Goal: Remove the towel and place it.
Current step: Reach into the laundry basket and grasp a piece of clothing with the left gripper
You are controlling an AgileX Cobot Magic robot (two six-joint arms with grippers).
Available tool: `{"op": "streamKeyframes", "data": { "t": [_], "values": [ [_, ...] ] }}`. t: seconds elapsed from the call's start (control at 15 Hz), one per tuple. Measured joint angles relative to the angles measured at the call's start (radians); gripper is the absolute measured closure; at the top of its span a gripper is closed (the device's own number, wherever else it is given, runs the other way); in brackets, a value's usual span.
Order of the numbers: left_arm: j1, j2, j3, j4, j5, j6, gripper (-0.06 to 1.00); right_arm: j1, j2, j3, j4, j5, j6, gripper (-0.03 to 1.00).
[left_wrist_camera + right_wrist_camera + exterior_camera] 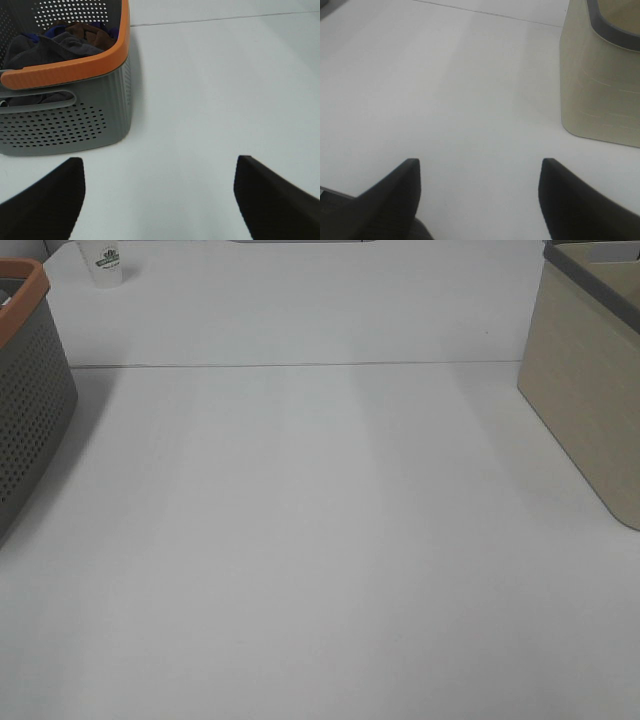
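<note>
Left tool (pixel 157 160), right tool (pixel 480 161), jaws wide, above table (pixel 320 540)

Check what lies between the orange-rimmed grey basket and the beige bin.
Nothing: in the exterior high view only bare white table runs from the basket to the bin. The paper cup stands further back, off that line.

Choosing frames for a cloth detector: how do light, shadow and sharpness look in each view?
Exterior high: flat, even light, soft shadows beside the basket and the beige bin, no glare on the table. Left wrist: the towel lies shaded in the basket, low contrast; the left hand looks blurred. Right wrist: soft, the right hand out of focus.
</note>
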Motion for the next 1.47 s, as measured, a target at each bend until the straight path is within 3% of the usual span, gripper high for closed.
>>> {"op": "streamKeyframes", "data": {
  "t": [1.47],
  "values": [
    [0.000, 0.000, 0.000, -0.017, 0.000, -0.018, 0.18, 0.000, 0.000, 0.000, 0.000, 0.000, 0.000, 0.30]
  ]
}}
